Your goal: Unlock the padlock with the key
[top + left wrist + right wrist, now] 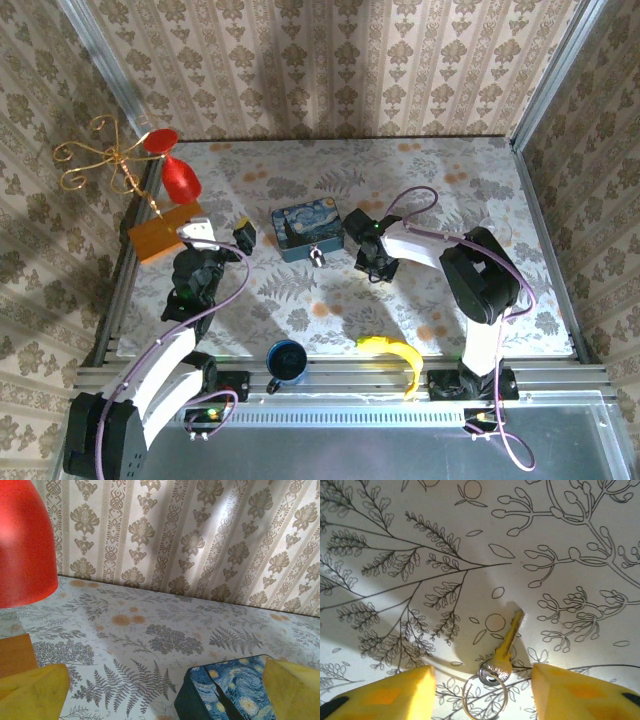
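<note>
A gold key (509,639) with a silvery head and ring (485,698) lies flat on the bench (380,510), untouched, between the parted jaws of the downward-pointing right gripper (483,672). The left gripper (165,680) hangs wide open.

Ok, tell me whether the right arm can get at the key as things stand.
Probably yes: the key lies uncovered on the tablecloth, directly between the spread fingers of the right tool. Because it lies flat, pinching it may be awkward.
</note>
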`<state>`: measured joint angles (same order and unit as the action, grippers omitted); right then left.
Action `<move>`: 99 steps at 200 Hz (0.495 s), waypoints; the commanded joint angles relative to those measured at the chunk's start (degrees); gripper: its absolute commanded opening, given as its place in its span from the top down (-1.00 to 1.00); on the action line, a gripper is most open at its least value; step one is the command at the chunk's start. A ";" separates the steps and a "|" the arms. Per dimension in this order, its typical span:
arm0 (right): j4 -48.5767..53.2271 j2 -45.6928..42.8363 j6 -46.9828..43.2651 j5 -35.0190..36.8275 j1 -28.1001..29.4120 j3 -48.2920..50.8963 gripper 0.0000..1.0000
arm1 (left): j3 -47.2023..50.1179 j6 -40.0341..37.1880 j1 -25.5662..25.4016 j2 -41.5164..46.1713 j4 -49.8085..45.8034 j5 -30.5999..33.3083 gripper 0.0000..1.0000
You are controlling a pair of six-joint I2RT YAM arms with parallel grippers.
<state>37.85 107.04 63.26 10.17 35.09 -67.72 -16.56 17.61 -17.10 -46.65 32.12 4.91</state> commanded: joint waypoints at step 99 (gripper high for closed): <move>-2.29 -5.09 3.14 -3.31 0.76 7.61 0.33 | -0.36 1.36 0.49 0.16 1.10 -0.43 -1.00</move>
<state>33.34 102.78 64.90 9.87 35.16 -61.69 -16.58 18.04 -17.10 -46.68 32.12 4.75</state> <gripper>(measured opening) 0.352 0.999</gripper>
